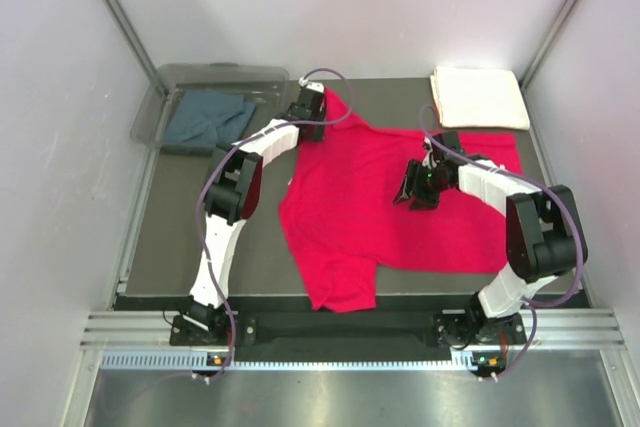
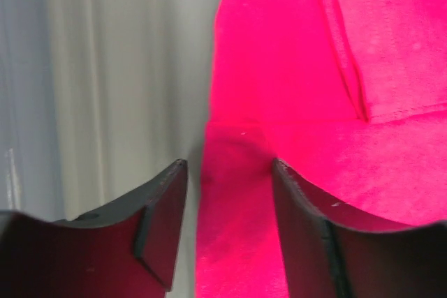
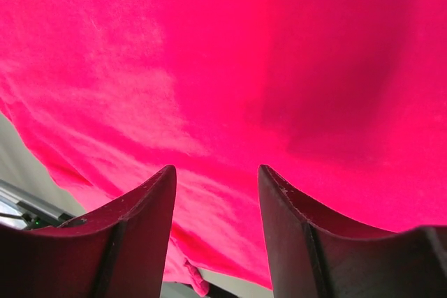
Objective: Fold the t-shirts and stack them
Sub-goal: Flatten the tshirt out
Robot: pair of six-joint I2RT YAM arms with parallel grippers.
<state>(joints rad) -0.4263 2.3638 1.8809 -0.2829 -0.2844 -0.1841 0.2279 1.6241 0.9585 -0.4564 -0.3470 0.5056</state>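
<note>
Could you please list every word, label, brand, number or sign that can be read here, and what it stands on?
None readable: the red t-shirt, the cream-white t-shirt and the blue-grey t-shirt show no print.
Small orange spots on the base rail are too small to read.

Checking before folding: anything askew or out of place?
The bright red cloth t-shirt lies skewed, one end lapping over the table's near edge; the slate blue-grey shirt sits crumpled in the clear plastic bin.
</note>
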